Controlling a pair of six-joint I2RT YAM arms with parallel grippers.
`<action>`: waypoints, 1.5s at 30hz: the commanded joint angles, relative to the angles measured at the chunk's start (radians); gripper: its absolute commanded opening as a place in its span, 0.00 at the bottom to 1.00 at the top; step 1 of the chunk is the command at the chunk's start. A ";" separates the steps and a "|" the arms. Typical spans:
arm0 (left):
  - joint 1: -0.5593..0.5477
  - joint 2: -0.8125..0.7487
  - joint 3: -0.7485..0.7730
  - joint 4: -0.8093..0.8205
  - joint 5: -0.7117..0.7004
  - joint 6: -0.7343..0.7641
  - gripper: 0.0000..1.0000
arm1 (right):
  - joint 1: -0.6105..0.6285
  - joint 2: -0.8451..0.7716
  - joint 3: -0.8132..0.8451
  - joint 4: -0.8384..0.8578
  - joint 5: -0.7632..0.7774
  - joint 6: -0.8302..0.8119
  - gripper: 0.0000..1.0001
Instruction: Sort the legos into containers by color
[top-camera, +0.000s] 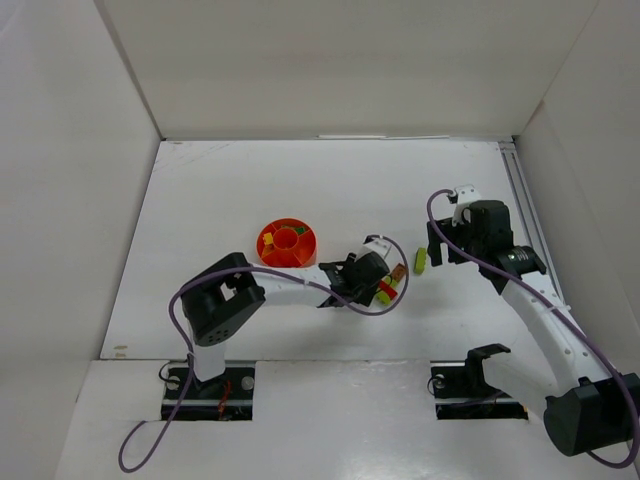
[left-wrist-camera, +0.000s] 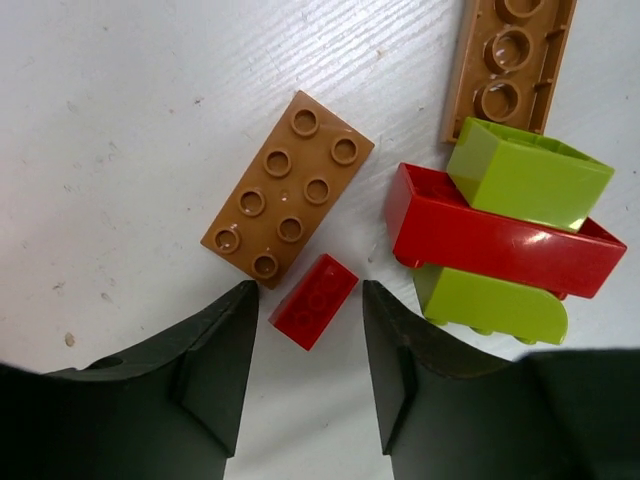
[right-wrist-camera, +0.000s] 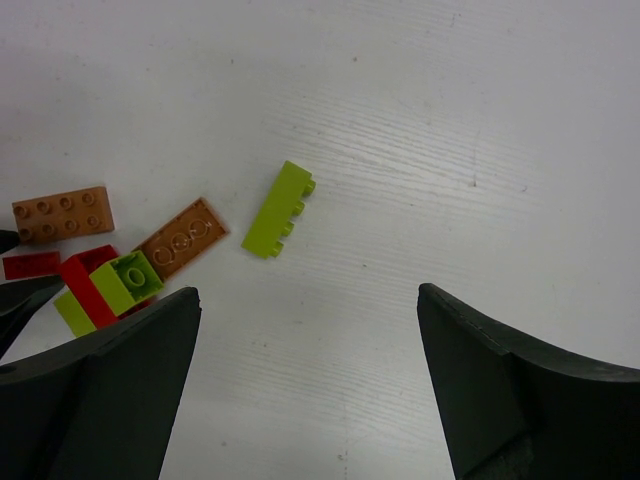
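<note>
A small red brick (left-wrist-camera: 314, 301) lies on the table between the tips of my open left gripper (left-wrist-camera: 308, 290), untouched by either finger. Just beyond it lie a brown studded brick (left-wrist-camera: 288, 186), a brown plate (left-wrist-camera: 510, 60), and a long red brick (left-wrist-camera: 500, 240) stacked with two lime bricks (left-wrist-camera: 528, 172). In the top view this pile (top-camera: 388, 288) is at my left gripper (top-camera: 372, 285). A lone lime brick (right-wrist-camera: 278, 209) lies ahead of my open, empty right gripper (right-wrist-camera: 308, 295), also seen from above (top-camera: 421, 261). The red-orange bowl (top-camera: 272, 250) holds a few small bricks.
White walls box in the table on three sides. A rail (top-camera: 522, 200) runs along the right edge. The left arm's purple cable (top-camera: 300, 280) loops over the table near the bowl.
</note>
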 joint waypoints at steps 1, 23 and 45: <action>0.007 0.033 0.030 -0.016 0.005 0.018 0.41 | -0.009 -0.002 0.026 0.016 -0.013 -0.010 0.93; 0.060 -0.441 -0.098 -0.255 -0.203 -0.206 0.30 | -0.019 -0.021 0.017 0.034 -0.042 -0.010 0.93; 0.060 -0.298 -0.204 -0.039 0.066 -0.119 0.52 | -0.019 -0.012 0.008 0.044 -0.061 -0.019 0.93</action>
